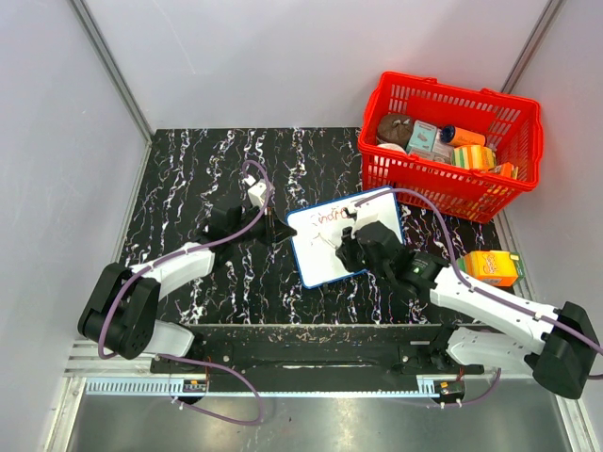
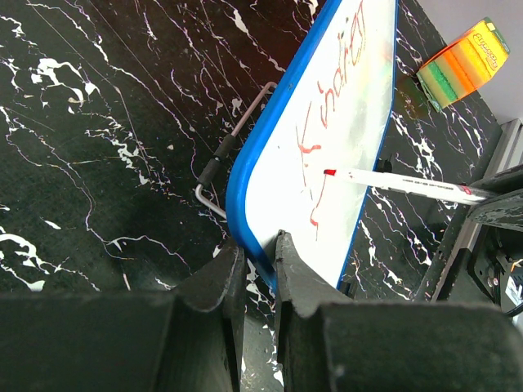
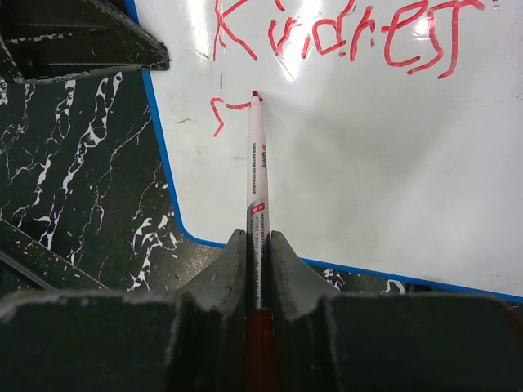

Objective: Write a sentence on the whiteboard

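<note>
The whiteboard (image 1: 344, 247), white with a thin blue frame, lies in the middle of the black marbled table. The sentence (image 3: 343, 33) is red handwriting; its first line reads roughly "Kindnes", and a short red stroke (image 3: 219, 110) starts a second line. My left gripper (image 2: 255, 249) is shut on the whiteboard's blue edge (image 2: 245, 188) at its left side. My right gripper (image 3: 258, 241) is shut on a white marker (image 3: 257, 171) with a red tip, and the tip touches the board just right of that short stroke. The marker also shows in the left wrist view (image 2: 400, 184).
A red basket (image 1: 452, 141) with several packaged items stands at the back right. An orange carton (image 1: 492, 267) lies at the right, near my right arm. A metal wire stand (image 2: 233, 147) sticks out from under the board's left edge.
</note>
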